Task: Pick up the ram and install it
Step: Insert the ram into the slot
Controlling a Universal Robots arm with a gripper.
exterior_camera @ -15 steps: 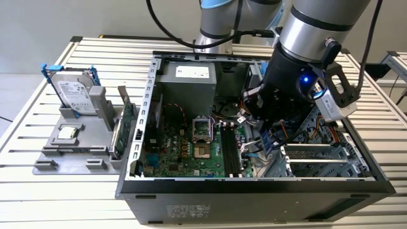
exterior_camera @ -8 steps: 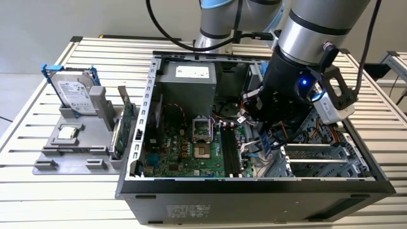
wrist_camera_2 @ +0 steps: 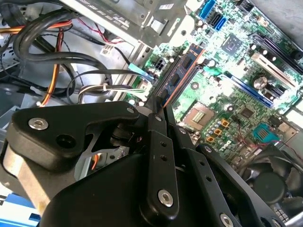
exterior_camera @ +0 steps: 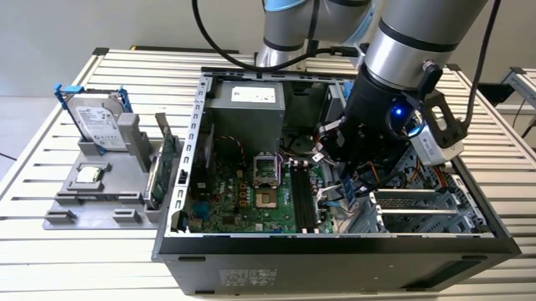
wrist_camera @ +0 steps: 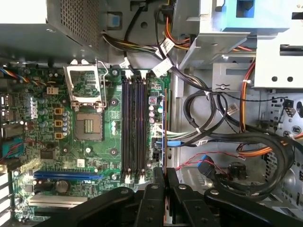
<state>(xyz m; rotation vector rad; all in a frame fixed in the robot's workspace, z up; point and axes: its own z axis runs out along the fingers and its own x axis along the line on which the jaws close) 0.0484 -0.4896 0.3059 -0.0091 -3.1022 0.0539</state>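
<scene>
Evidently the one ram (wrist_camera_2: 182, 71) is pinched edge-down in the single hand (wrist_camera_2: 160, 108), to the right of what look like four memory slots (wrist_camera: 134, 127) on the motherboard (wrist_camera: 85, 156). Seating it well, I judge, means keeping it upright, parallel to one slot, and pressing evenly along its length.

Hidden and cropped around the motherboard (exterior_camera: 243, 197)
In the exterior view the arm (exterior_camera: 381, 113) covers part of it; in the second wrist view the ram (wrist_camera_2: 182, 72) (broad face showing) has one end lost inside the gripper (wrist_camera_2: 161, 104), and the fan (wrist_camera_2: 265, 184) beside the motherboard runs off-frame.
</scene>
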